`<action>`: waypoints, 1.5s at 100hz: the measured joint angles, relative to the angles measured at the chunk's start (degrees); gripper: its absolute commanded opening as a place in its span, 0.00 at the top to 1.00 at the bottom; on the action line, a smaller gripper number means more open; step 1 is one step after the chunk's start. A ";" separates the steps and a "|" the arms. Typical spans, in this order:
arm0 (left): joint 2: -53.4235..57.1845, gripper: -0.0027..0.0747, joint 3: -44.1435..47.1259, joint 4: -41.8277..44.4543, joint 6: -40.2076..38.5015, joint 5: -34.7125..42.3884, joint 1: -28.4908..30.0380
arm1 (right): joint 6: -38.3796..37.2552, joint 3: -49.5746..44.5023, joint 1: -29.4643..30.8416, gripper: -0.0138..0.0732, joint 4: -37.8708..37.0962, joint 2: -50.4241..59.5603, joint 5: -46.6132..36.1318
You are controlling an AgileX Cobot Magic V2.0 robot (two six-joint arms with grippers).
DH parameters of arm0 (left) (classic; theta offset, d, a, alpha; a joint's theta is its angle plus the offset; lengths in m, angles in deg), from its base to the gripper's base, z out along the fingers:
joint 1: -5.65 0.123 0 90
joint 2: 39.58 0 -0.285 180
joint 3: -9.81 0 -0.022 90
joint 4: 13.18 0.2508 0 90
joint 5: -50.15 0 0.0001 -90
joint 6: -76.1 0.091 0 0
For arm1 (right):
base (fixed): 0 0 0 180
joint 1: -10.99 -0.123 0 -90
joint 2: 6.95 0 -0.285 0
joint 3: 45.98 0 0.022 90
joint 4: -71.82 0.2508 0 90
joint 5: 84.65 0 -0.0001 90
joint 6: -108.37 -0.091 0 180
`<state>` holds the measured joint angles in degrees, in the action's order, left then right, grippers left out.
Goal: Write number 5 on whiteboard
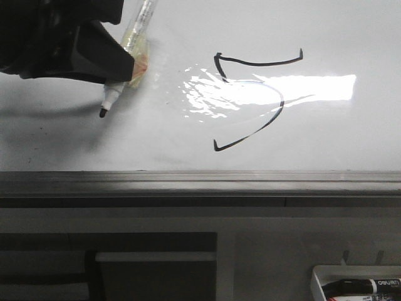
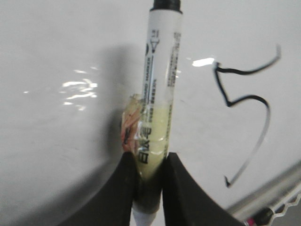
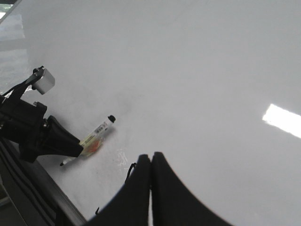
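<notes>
Whiteboard (image 1: 75,144) with number 5 (image 1: 250,100) upright, top bar horizontal.

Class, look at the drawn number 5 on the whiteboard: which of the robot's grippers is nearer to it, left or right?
Left. The right gripper, shut and empty, is farther away from the number 5. The left gripper, holding the marker, sits just to its left.
</notes>
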<state>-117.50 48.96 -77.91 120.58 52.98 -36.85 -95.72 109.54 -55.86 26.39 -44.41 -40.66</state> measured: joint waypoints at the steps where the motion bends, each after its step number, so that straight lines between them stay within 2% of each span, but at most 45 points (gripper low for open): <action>1: -0.19 0.99 0.00 -0.58 0.00 0.73 0.00 | 0.00 0.00 0.00 0.91 0.00 0.00 0.16; 10: -2.32 0.99 -0.56 -3.41 -0.12 2.85 0.00 | -0.14 -0.13 0.00 0.91 0.00 0.00 0.68; 47: -8.98 0.99 -7.43 -6.92 -0.12 2.37 -0.68 | -1.71 -2.96 0.00 0.91 -0.11 0.00 0.89; 132: -9.91 0.99 -7.89 -5.29 -0.02 2.03 -0.40 | -3.62 -3.01 0.00 0.91 -0.11 0.00 0.89; 139: -10.02 0.96 -8.00 -5.41 -0.02 1.30 0.20 | -3.61 -3.01 0.00 0.91 -0.11 0.00 0.89; 150: -10.02 0.81 -8.23 -6.57 0.09 0.13 0.97 | -3.81 -3.01 0.00 0.91 -0.11 0.00 0.89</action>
<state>-127.52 40.73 -84.48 120.67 53.11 -35.88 -99.53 106.54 -55.86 26.28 -44.41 -39.77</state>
